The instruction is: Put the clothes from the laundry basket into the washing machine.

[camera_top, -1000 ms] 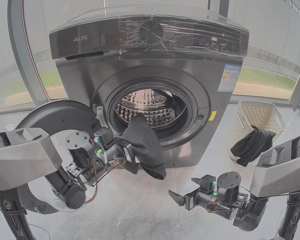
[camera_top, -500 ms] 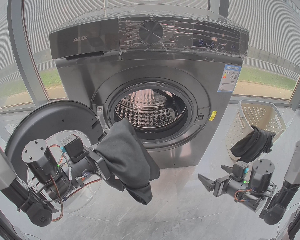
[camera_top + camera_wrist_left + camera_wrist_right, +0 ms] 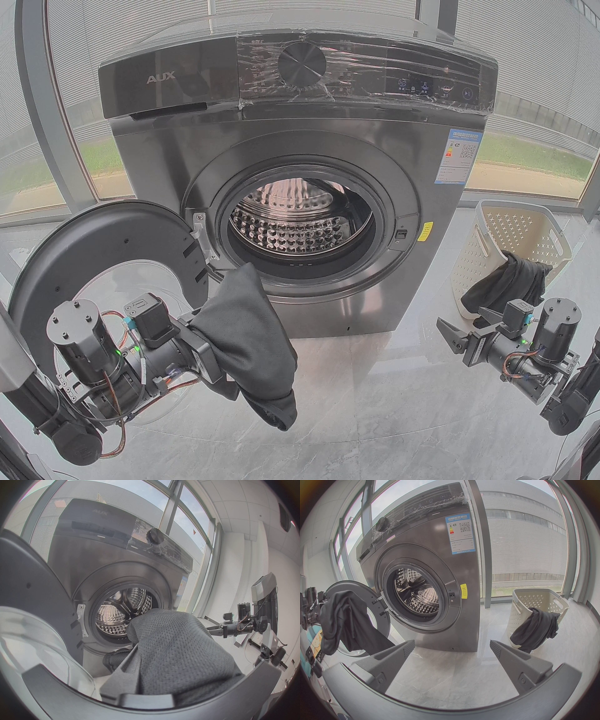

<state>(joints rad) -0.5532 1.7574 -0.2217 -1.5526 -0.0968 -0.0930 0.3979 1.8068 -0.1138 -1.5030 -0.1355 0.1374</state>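
Currently I log the left gripper (image 3: 209, 350) clamped on the grey garment (image 3: 250, 340), which hangs lengthwise just below-left of the washing machine drum (image 3: 294, 228), and the right gripper (image 3: 453, 331) spread wide, empty, near the laundry basket (image 3: 500, 215).

A glossy, pale grey, marble-patterned tiled floor (image 3: 387, 400) spreads across the foreground and reflects the light. Tall glass window panes (image 3: 544, 94) run along the floor's far edge, divided by dark grey metal mullions (image 3: 44, 106). Outside lie a strip of green lawn (image 3: 531, 156) and a grey building front with horizontal louvres (image 3: 525, 542). Overhead, a white tiled ceiling (image 3: 243, 508) meets a plain white wall (image 3: 231, 583).
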